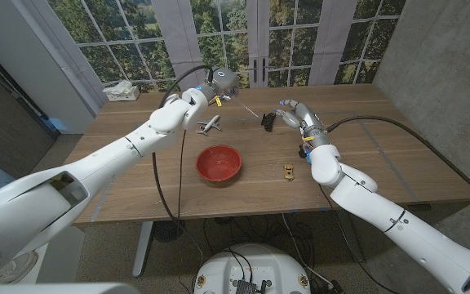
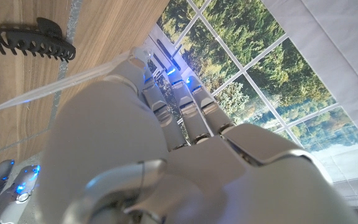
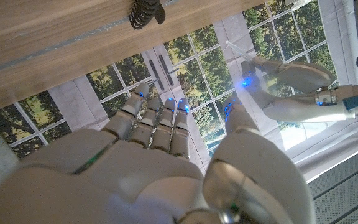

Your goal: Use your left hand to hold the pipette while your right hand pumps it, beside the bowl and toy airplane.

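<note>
My left hand (image 1: pixel 218 82) is raised over the table's far side and grips a clear thin pipette (image 1: pixel 244 106), whose tip slants down to the right. In the left wrist view the pipette (image 2: pixel 48 89) runs out from under the fingers of this hand (image 2: pixel 166 143). My right hand (image 1: pixel 289 113) hovers to the right of the pipette's tip, apart from it, fingers extended and holding nothing. The right wrist view shows the right hand (image 3: pixel 166 149) with the left hand (image 3: pixel 291 74) beyond it. A grey toy airplane (image 1: pixel 209 126) lies below the left hand. The red bowl (image 1: pixel 219 162) sits nearer the front.
A black hair clip (image 1: pixel 268 122) lies on the wooden table (image 1: pixel 382 155) just left of my right hand, and it is seen in the left wrist view (image 2: pixel 36 40). A small brown object (image 1: pixel 289 171) lies right of the bowl. A white box (image 1: pixel 121 91) sits at the far left corner.
</note>
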